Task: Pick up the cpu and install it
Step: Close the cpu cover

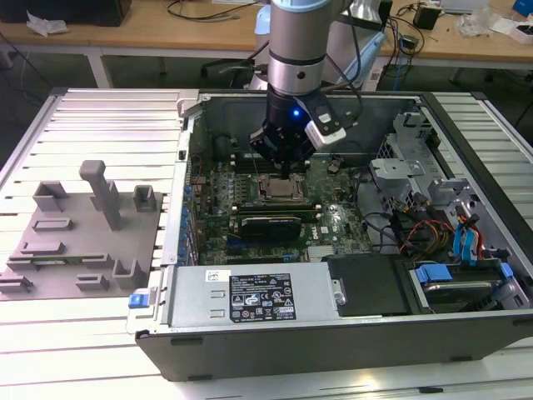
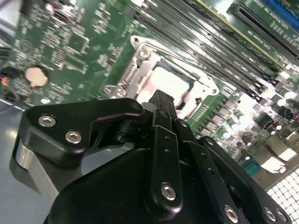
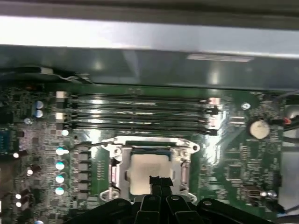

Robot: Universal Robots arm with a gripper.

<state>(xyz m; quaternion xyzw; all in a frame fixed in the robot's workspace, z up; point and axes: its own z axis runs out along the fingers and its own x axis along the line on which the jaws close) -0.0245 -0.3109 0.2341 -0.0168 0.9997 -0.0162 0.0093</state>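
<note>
The cpu (image 3: 145, 169) is a pale silver square lying flat inside the metal-framed socket (image 3: 120, 151) on the green motherboard; the second wrist view shows the cpu (image 2: 172, 83) in the socket frame (image 2: 132, 69) too. My gripper (image 3: 159, 180) hangs directly over the cpu's near edge, its black fingers pressed together with nothing between them. I cannot tell whether the tips touch the chip. In the exterior view the gripper (image 1: 286, 171) stands just above the socket (image 1: 279, 191) in the open computer case.
Memory slots (image 3: 140, 114) run beside the socket, and a coin battery (image 3: 258, 129) sits on the board. The case walls (image 1: 250, 337), drive bays (image 1: 466, 275) and cables (image 1: 416, 229) surround the board. A grey tray with blocks and posts (image 1: 83, 233) lies at the exterior view's left.
</note>
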